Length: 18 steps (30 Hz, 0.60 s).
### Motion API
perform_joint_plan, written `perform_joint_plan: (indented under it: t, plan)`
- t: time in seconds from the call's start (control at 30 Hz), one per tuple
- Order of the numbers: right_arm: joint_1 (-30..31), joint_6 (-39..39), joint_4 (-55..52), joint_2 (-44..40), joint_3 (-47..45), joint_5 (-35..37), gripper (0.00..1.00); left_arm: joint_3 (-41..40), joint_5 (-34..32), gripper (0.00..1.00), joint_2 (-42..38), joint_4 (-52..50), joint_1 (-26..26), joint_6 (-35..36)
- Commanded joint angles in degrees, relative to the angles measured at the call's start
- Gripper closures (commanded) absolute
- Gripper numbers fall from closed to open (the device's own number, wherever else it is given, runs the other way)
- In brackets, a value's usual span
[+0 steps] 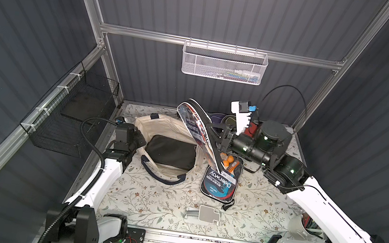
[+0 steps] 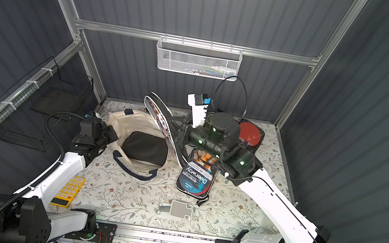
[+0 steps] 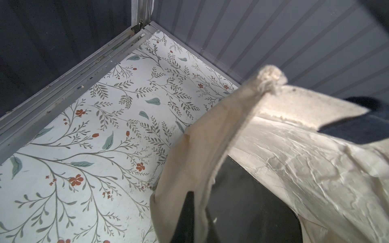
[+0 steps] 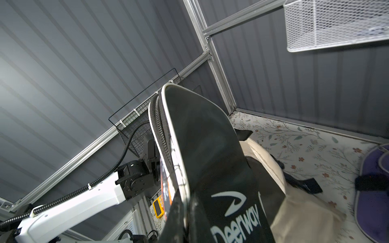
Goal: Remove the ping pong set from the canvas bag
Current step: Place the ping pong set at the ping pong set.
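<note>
Finishing up, apparently: ping pong set (image 1: 220, 182) is up in the air by canvas bag's right edge, right gripper (image 1: 213, 136) clamping it, left gripper (image 1: 142, 142) pinching bag.

I've got the canvas bag (image 1: 143, 123) lying left of centre on the table (image 1: 148, 200), mouth open, a flat pouch (image 1: 169, 151) inside it. Ping pong case (image 1: 217, 187) sits just right of the bag, balls inside the case; another case is tilted up over the bag's right edge, in my right gripper. Bracket (image 1: 207, 214) in front of the case with the balls. Calculator (image 2: 69, 191) front left. Paddle (image 2: 250, 135) back right. Mesh basket (image 1: 224, 63) on the back rail, wire basket (image 1: 73, 118) on the left wall.
</note>
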Motion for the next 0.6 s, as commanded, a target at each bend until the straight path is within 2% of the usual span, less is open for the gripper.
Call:
perform_joint_plan:
  t: [0.0,0.33,0.57]
  plan:
    - [-0.41,2.11,5.80,-4.51,-4.06,5.47,1.00,1.22,-0.57,1.00,0.90,0.19,0.66,-0.13]
    - [-4.51,9.27,10.76,-15.93,-21.96,13.34,1.00,1.33,-0.49,1.00,1.12,-0.06,0.68,0.18]
    - [-12.56,19.84,19.81,-20.04,-35.94,10.73,1.00,1.33,-0.58,1.00,0.94,-0.45,0.68,0.53]
